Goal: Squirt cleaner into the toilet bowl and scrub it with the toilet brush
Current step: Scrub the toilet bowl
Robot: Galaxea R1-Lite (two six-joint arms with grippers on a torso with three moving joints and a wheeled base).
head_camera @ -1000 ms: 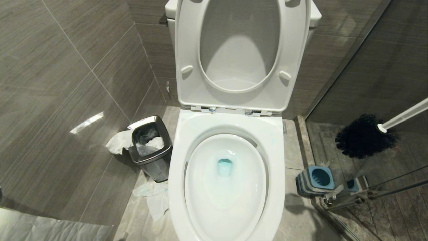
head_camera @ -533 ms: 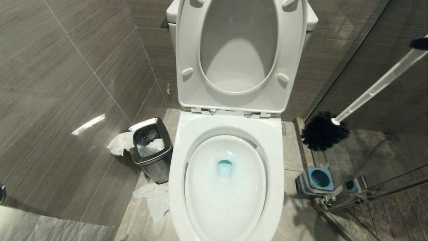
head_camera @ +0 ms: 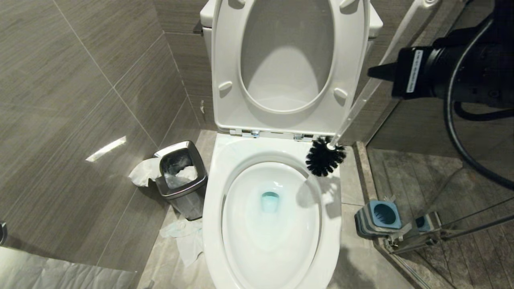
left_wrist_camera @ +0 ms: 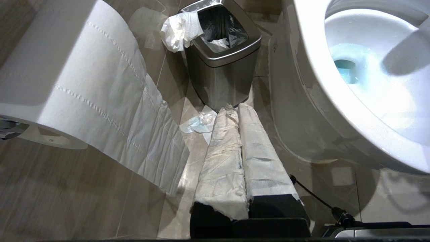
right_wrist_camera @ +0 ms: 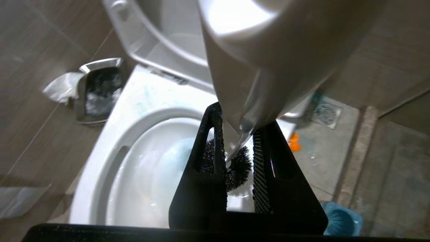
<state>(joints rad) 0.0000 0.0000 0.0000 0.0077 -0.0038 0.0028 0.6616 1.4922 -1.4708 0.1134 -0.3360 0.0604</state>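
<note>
The white toilet bowl (head_camera: pixel 213 208) stands open, seat and lid raised. Pale blue cleaner (head_camera: pixel 270 200) tints the water at its drain, and the same cleaner (left_wrist_camera: pixel 346 67) shows in the left wrist view. My right gripper (head_camera: pixel 379 73) comes in from the upper right, shut on the toilet brush's white handle (head_camera: pixel 361 96). The dark bristle head (head_camera: pixel 325 156) hangs over the bowl's back right rim. In the right wrist view the handle (right_wrist_camera: pixel 255 84) passes between the jaws of the right gripper (right_wrist_camera: pixel 240 117), bristles (right_wrist_camera: pixel 238 168) beyond. My left gripper (left_wrist_camera: pixel 235 109), paper-wrapped, is shut low beside the bowl.
The blue-and-grey brush holder (head_camera: pixel 381 214) stands on the floor right of the toilet, by a glass shower partition (head_camera: pixel 441 233). A steel waste bin (head_camera: pixel 180 176) with tissue sits left of the bowl, with paper (head_camera: pixel 184 237) on the floor. A toilet roll (left_wrist_camera: pixel 67 67) hangs close to the left arm.
The brush has swung left from over the shower floor to above the bowl's back right rim. My right arm has come into the head view.
</note>
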